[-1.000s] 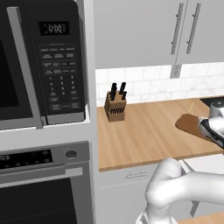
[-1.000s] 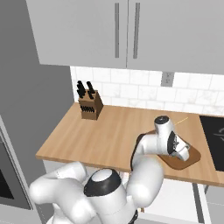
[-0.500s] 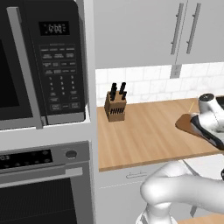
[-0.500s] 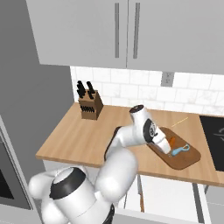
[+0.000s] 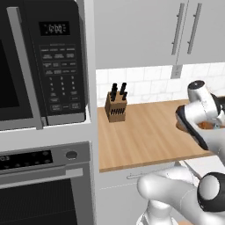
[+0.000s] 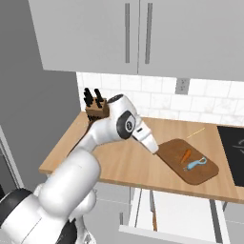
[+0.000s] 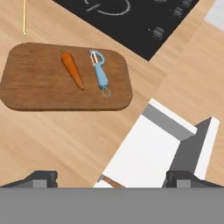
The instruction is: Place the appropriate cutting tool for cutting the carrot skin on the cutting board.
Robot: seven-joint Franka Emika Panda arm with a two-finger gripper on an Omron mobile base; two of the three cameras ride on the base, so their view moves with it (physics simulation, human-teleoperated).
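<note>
i'm looking down from the hand view, where the gripper [image 7: 111, 177] is hovering with its two tips set wide apart and nothing between them, above the counter [image 7: 57, 140] and the corner of an open drawer [image 7: 153, 148]. just past that, the board [image 7: 39, 94] is lying flat on the counter, and the peeler [image 7: 101, 73] is resting on it with its blue handle down the board and the metal head at the far end. the carrot [image 7: 72, 71] is lying just beside it on the board, the two apart and roughly parallel. further off i'm seeing the dark cooktop [image 7: 131, 22], and in the right base view the knife block [image 6: 95, 108] is standing at the back wall, untouched. i'm judging the placing as done, so the next move is only calling for lifting the arm clear without brushing the board
</note>
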